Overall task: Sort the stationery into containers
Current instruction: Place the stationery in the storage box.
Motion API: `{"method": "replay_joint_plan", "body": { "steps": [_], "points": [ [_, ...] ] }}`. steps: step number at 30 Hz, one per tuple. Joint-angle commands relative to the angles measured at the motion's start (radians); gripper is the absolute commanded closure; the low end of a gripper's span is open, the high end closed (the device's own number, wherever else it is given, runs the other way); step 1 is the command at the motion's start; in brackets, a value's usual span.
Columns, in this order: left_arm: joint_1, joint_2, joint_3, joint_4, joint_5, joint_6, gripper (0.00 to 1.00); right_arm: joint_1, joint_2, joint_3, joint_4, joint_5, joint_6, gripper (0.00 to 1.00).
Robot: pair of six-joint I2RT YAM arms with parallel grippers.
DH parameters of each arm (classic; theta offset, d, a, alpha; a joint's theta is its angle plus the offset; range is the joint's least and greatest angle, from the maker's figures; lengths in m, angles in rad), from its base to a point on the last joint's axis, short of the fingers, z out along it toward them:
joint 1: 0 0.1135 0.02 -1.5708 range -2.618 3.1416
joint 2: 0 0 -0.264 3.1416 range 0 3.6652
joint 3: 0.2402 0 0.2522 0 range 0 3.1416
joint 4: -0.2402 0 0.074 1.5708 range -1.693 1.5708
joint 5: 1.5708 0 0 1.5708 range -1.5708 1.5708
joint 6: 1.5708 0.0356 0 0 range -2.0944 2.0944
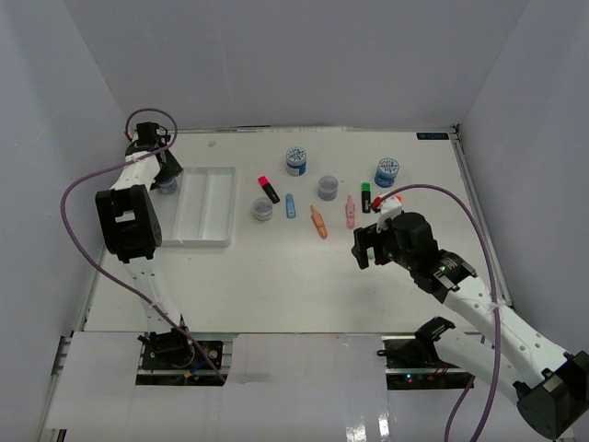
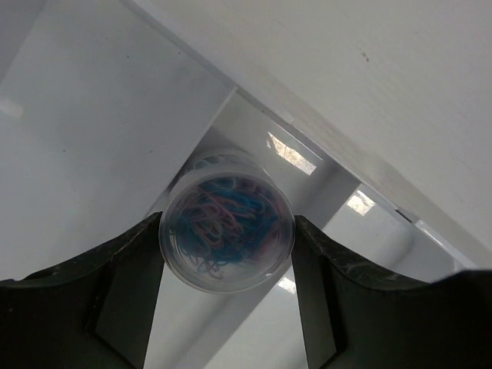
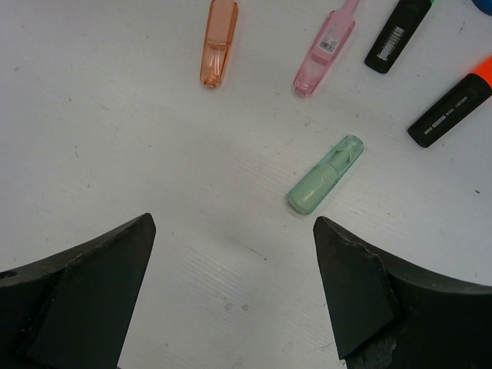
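The white table [image 1: 276, 267] fills the middle of the top view. The white tray [image 1: 216, 198], with long compartments, lies at its left side.

The left gripper [image 1: 167, 181] is at the tray's left edge, upper left of the frame. Its jaws are closed partway on a clear jar [image 2: 227, 227] of coloured paper clips, with 1 finger touching each side. The tray's walls show behind the jar.

The right gripper [image 3: 234, 231], at centre right in the top view, is spread wide and holds nothing. It hangs over bare table.

In the upper middle of the top view stand 2 blue-lidded jars [image 1: 295, 159] [image 1: 386, 170] and 2 clear grey jars [image 1: 328, 187] [image 1: 262, 210].

The pink-capped highlighter [image 1: 269, 190] lies among these jars. The green-capped highlighter [image 3: 397, 34] and the orange-capped highlighter [image 3: 450, 104] are at the upper right of the right wrist view.

The blue marker [image 1: 291, 205] lies just right of the lower grey jar. The orange marker [image 3: 219, 42] and pink marker [image 3: 326, 44] lie along the top of the right wrist view. The green marker [image 3: 326, 174] lies right of centre there.
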Motion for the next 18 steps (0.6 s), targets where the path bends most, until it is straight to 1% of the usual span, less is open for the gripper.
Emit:
{"method": "replay_joint_plan", "body": {
  "steps": [1, 3, 4, 6, 7, 11, 15, 17, 18],
  "points": [
    [0.004, -0.006, 0.074, 0.019, 0.014, 0.011, 0.35, -0.004, 0.015, 0.005, 0.041, -0.012, -0.015, 0.1],
    [0.007, 0.016, 0.081, 0.022, 0.026, 0.012, 0.32, -0.004, 0.026, 0.007, 0.043, -0.012, -0.016, 0.1],
    [0.007, 0.018, 0.082, 0.022, 0.026, 0.012, 0.27, -0.004, 0.027, 0.008, 0.043, -0.012, -0.015, 0.1],
    [0.007, 0.019, 0.078, 0.024, 0.037, 0.015, 0.22, -0.004, 0.03, 0.01, 0.043, -0.011, -0.012, 0.1],
    [0.007, 0.011, 0.068, 0.029, 0.039, 0.015, 0.16, -0.004, 0.032, 0.007, 0.044, -0.011, -0.013, 0.1],
    [0.007, -0.022, 0.048, 0.041, 0.06, 0.024, 0.02, -0.006, 0.023, 0.005, 0.041, -0.012, -0.009, 0.1],
    [0.004, -0.08, 0.033, 0.026, 0.086, 0.031, 0.02, -0.004, 0.0, 0.01, 0.04, -0.014, -0.004, 0.1],
    [-0.002, -0.159, -0.017, 0.026, 0.141, 0.017, 0.02, -0.004, -0.02, 0.016, 0.032, -0.011, -0.005, 0.1],
    [-0.023, -0.188, -0.037, 0.026, 0.163, 0.015, 0.02, -0.004, -0.028, 0.017, 0.029, -0.008, -0.005, 0.1]
  ]
}}
